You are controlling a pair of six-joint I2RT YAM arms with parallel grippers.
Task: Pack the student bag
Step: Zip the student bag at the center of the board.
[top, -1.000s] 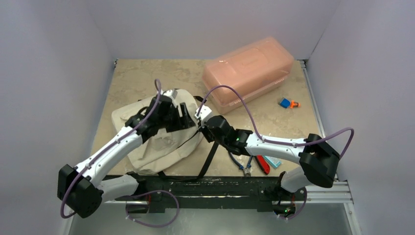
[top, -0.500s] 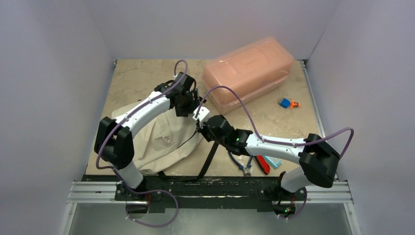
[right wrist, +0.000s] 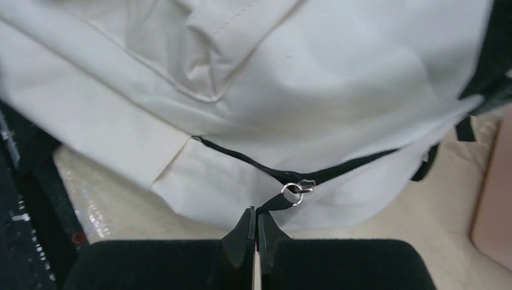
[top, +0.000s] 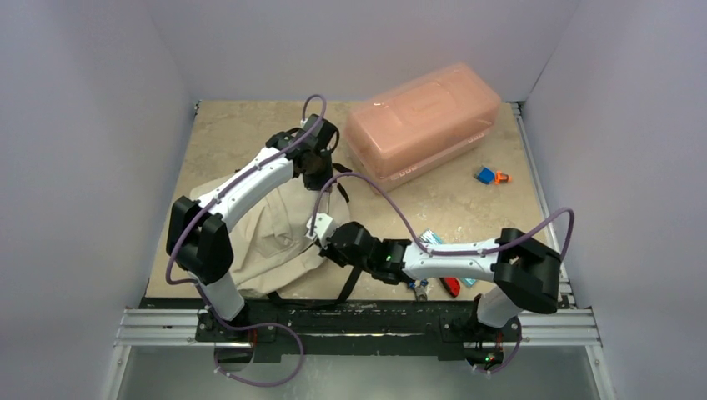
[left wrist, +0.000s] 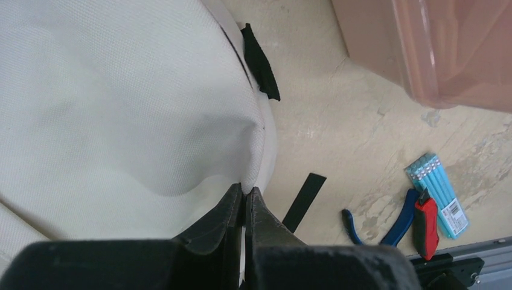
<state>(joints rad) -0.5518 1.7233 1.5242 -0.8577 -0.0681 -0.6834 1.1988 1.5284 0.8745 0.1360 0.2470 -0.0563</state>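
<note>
The student bag is a cream fabric backpack with black trim, lying flat at the left of the table. My left gripper is over its far right corner. In the left wrist view it is shut, pinching the edge of the bag's cloth. My right gripper is at the bag's right side. In the right wrist view it is shut on the black zipper pull tab, which hangs from a metal ring on the black zip line.
A translucent pink box stands at the back right. A small blue and orange item lies to its right. A pack of blue pencils, blue-handled pliers and a red tool lie near the front edge. A black strap trails forward.
My left gripper has shut on the bag's edge at the far corner. My right gripper has moved toward the near left along the bag, with the zipper pull in it.
</note>
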